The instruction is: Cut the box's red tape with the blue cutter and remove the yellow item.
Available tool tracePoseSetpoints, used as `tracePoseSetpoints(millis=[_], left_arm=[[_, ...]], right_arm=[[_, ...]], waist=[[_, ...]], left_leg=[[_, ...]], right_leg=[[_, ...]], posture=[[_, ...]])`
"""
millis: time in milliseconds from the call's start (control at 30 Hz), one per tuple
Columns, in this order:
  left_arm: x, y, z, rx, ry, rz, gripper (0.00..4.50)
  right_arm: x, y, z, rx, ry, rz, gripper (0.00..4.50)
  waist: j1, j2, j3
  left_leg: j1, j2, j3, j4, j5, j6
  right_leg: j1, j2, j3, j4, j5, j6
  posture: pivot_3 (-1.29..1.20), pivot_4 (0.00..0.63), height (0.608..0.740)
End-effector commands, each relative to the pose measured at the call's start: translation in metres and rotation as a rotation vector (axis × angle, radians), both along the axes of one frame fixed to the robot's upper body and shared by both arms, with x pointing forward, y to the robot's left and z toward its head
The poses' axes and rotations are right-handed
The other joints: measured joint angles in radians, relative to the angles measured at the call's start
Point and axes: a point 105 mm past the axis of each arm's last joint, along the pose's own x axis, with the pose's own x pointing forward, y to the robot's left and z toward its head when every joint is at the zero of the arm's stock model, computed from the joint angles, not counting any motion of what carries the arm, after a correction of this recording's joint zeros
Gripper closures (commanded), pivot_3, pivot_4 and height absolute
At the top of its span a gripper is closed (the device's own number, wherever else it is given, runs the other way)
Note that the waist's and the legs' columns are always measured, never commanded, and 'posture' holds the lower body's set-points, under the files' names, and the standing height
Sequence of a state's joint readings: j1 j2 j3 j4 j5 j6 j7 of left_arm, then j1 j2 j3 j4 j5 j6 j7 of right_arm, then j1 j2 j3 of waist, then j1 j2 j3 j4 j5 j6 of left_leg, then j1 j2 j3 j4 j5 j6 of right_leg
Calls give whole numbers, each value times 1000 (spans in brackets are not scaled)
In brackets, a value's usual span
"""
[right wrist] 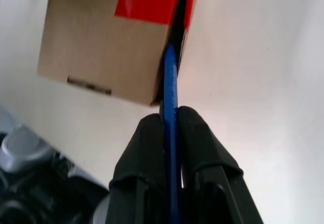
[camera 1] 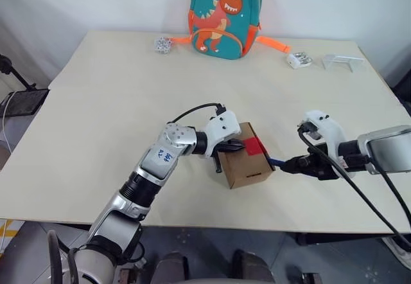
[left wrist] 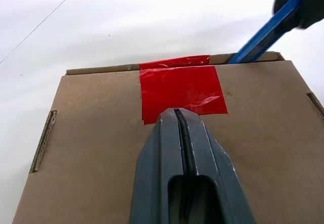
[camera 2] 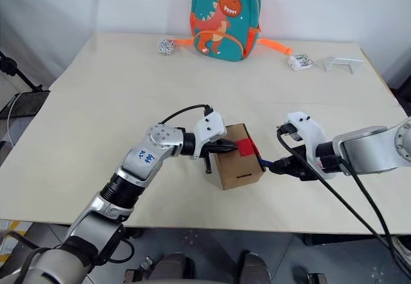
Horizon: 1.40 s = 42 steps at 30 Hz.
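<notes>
The brown cardboard box (camera 1: 246, 163) sits near the table's front edge, with the red tape (camera 1: 255, 146) across its top and over the right edge. My left gripper (left wrist: 175, 112) is shut, its tips resting on the box top at the near edge of the tape. From the right, my right gripper (camera 1: 302, 164) is shut on the blue cutter (camera 1: 277, 162). The cutter's tip (right wrist: 170, 67) reaches into the dark seam at the box's right edge, by the tape (right wrist: 147, 1). The yellow item is hidden.
A teal dinosaur backpack (camera 1: 225, 17) stands at the table's far edge. Beside it lie a small grey-white object (camera 1: 163, 44), a white clip-like part (camera 1: 299, 59) and a white bracket (camera 1: 342, 61). Cables hang from both wrists.
</notes>
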<state>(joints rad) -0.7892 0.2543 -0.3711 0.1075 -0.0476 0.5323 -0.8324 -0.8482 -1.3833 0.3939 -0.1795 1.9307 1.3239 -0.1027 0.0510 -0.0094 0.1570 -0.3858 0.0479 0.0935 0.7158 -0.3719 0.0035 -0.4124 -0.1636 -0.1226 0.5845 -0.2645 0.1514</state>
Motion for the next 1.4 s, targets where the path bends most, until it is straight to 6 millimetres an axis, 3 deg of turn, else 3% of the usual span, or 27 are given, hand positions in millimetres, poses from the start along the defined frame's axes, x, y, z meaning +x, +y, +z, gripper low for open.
tracePoseSetpoints(millis=[33, 367, 533, 667, 933, 1067, 1167, 1333, 1400], left_arm=[[-3, 4, -37, 94, 105, 25, 4500], [-4, 5, -35, 92, 98, 17, 4500], [-3, 5, -31, 82, 85, 11, 4500], [2, 8, -19, 52, 39, -7, 4500], [6, 14, -7, 40, -5, -18, 4500], [8, 14, -3, 32, -24, -20, 4500], [8, 14, 1, 19, -35, -23, 4500], [9, 16, 6, 2, -46, -17, 4500], [9, 17, 7, -5, -48, -14, 4500]], right_arm=[[-18, 10, 11, 49, 83, 118, 4390], [-5, -4, 69, 38, 18, 60, 4390], [-4, -31, 64, -8, -30, -82, 4390], [33, -39, 72, 123, -272, -280, 4390], [49, -87, 28, -28, -565, -415, 4390], [56, -124, 3, -159, -730, -416, 4390], [58, -150, -16, -164, -775, -508, 4390], [58, -161, -38, -157, -826, -517, 4390], [56, -157, -44, -101, -816, -497, 4390]], waist=[[-1, 0, 0], [0, 3, 1], [3, 4, 1], [0, 3, 1], [1, 4, 1], [-2, 5, 0], [-5, 5, 0], [-10, 8, 1], [-13, 8, 2]], left_leg=[[0, 0, 0, 0, 0, 0], [-2, 0, 1, 0, -1, 0], [-4, 0, 1, 2, -4, 1], [-3, 0, 5, 4, -5, 1], [-2, 1, 6, 5, -4, 1], [-1, 1, 8, 5, -3, 1], [0, 1, 8, 4, -3, 1], [0, 1, 8, 3, -2, 0], [0, 1, 8, 3, -2, 0]], right_leg=[[0, 0, 0, 0, 0, 0], [-2, -1, 1, 0, 0, -1], [-2, -2, -4, -1, 0, -1], [-1, -3, -8, -1, 1, 0], [-1, -3, -9, 0, 3, 2], [-1, -3, -8, 0, 3, 3], [-1, -3, -8, 0, 3, 3], [0, -3, -8, 0, 3, 3], [0, -3, -8, 0, 3, 3]], posture=[[0, 150, 740], [0, 150, 740], [0, 150, 740], [0, 150, 740], [0, 150, 740], [0, 150, 740], [0, 150, 740], [0, 150, 740], [0, 150, 740]])
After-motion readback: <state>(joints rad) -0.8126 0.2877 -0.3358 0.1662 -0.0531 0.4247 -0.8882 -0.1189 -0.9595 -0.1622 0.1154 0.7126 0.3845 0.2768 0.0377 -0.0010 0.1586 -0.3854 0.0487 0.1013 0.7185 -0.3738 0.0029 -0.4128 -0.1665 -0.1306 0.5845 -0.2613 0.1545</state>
